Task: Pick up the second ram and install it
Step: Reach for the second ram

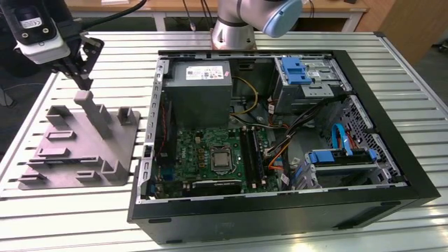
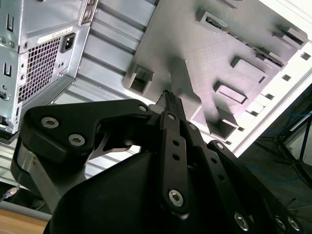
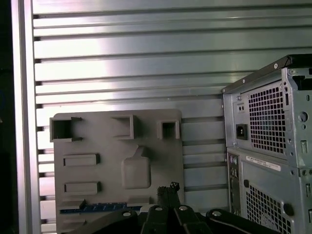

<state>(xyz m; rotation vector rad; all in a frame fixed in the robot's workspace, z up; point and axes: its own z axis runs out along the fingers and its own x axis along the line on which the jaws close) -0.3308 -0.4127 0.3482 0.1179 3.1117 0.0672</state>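
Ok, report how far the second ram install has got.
Done: nothing visible; the gripper, shut, carries no stick. In hand: it hangs over the grey holder tray beside the computer case. Left: the second ram, seemingly the dark strip in the tray's long slot, is not yet lifted or seated.

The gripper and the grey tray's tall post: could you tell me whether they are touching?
Cannot tell. In the exterior view the gripper hangs right over the top of the tall post, and neither gap nor contact shows plainly.
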